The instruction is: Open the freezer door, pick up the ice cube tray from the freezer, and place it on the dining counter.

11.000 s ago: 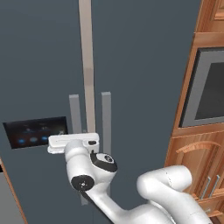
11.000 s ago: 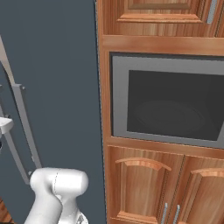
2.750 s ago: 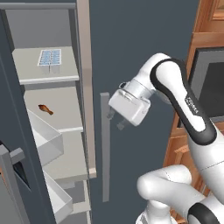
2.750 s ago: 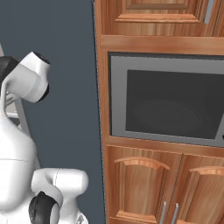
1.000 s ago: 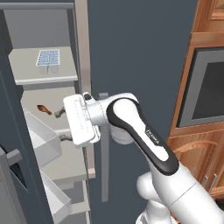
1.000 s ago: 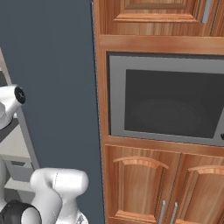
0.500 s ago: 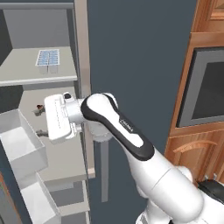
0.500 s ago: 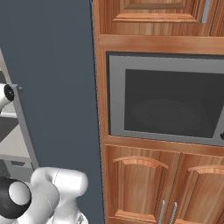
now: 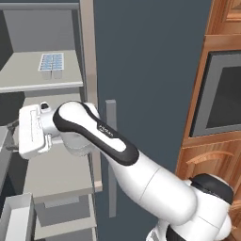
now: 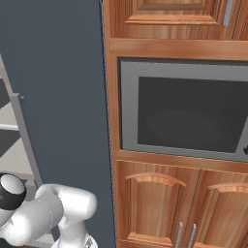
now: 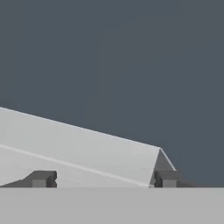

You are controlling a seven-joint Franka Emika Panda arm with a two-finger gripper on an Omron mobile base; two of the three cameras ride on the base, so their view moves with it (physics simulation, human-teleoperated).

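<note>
Since one second earlier the hand had swung further left into the open freezer [image 9: 52, 169], its gripper [image 11: 100, 178] spread and empty against the freezer door [image 11: 113, 65], while the ice cube tray [image 9: 51, 62] lay ungrasped on the shelf above, leaving pickup and placement outstanding.

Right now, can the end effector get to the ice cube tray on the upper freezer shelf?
Probably yes. The freezer door is swung open, and the ice cube tray lies alone on the upper shelf with nothing in front of it. The end effector sits one shelf lower, so it must rise first.
</note>
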